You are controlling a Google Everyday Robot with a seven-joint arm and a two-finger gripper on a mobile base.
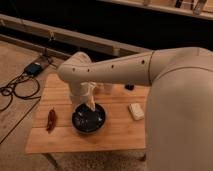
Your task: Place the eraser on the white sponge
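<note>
The eraser (129, 87) is a tiny black block at the back of the wooden table (115, 135), just below my arm. The white sponge (135, 111) lies flat on the table's right side, a little nearer than the eraser. My gripper (92, 103) hangs from the white arm over the rim of a large dark round bowl (89, 120), left of the sponge and well apart from both the eraser and the sponge. Nothing shows in the gripper.
A red chili pepper (51, 120) lies near the table's left edge. A white cup (107, 89) stands at the back, partly hidden by the arm. Cables and a small device (33, 68) lie on the floor to the left.
</note>
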